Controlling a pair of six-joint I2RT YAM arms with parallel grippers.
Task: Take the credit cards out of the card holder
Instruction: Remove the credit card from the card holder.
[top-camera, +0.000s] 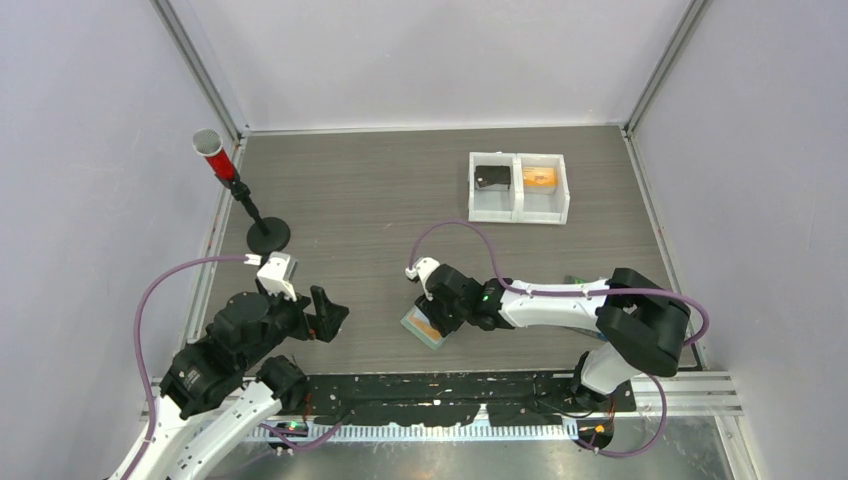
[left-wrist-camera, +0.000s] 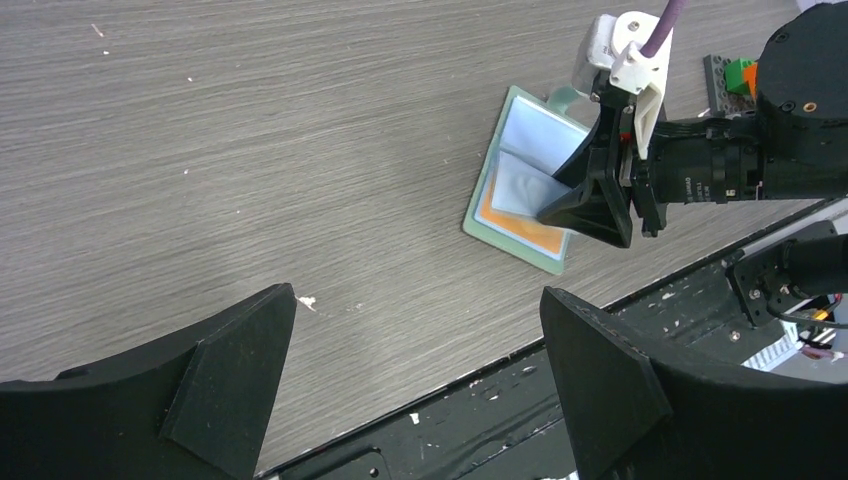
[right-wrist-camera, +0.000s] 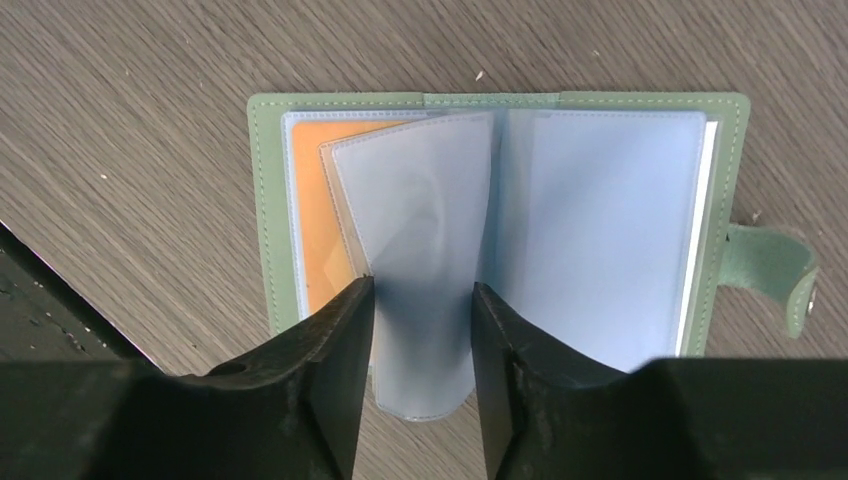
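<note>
Near the table's front edge, top view: right gripper (top-camera: 437, 316) over open card holder (top-camera: 421, 329); left gripper (top-camera: 322, 318) wide open, empty. Left wrist: holder flat. Right wrist: jaws half-closed astride pale sleeve (right-wrist-camera: 420, 200), hold unclear; orange card (right-wrist-camera: 318, 235) pocketed. Risk: pinching sleeve drags holder.

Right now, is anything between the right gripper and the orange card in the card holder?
Yes. A translucent blue-grey sleeve leaf curls up from the open card holder and lies between the fingers of the right gripper, covering the right part of the orange card in the left pocket. The gripper straddles that leaf, not the card.
</note>
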